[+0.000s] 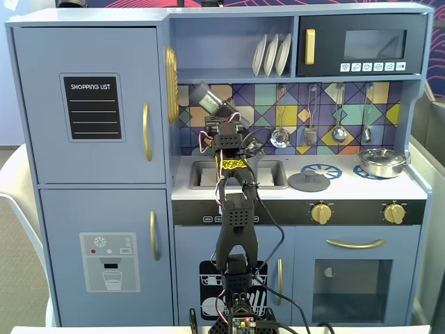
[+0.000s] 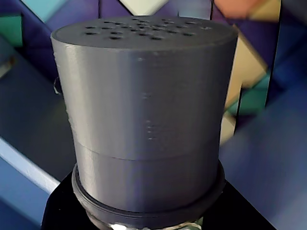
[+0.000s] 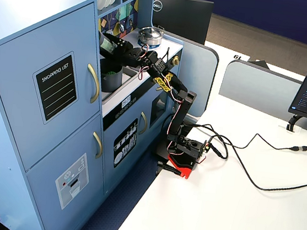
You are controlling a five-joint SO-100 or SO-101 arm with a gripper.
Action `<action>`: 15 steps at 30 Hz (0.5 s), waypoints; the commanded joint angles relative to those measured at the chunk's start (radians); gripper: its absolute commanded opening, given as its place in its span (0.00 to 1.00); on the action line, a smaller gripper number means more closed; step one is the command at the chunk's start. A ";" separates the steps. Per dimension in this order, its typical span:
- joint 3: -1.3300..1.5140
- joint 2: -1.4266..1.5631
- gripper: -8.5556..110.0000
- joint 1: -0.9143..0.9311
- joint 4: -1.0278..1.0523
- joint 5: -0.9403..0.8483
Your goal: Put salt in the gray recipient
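Observation:
The salt (image 1: 211,99) is a gray shaker held tilted in the air, cap toward the upper left in a fixed view. My gripper (image 1: 222,111) is shut on its body. In the wrist view the salt's cap (image 2: 144,105), with holes on top, fills the frame, and black fingers (image 2: 64,208) show at the bottom corners. The other fixed view shows the salt (image 3: 107,43) leaning over the gray recipient (image 3: 111,78). That dark gray pot stands in the sink with something green inside. From the front the arm hides the pot.
A flat gray lid (image 1: 309,182) lies on the left burner and a shiny steel pan (image 1: 381,161) on the right one. Utensils (image 1: 309,132) hang on the back wall, with plates (image 1: 271,54) on the shelf above. Cables (image 3: 257,179) trail over the white table.

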 commanded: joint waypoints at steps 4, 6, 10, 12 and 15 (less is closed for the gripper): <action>-0.179 -0.055 0.07 0.058 0.245 0.133; -0.181 -0.066 0.07 0.044 0.275 0.150; -0.143 -0.066 0.07 0.002 0.046 0.135; -0.123 -0.061 0.07 -0.012 -0.103 0.114; -0.158 -0.077 0.07 0.005 -0.049 0.112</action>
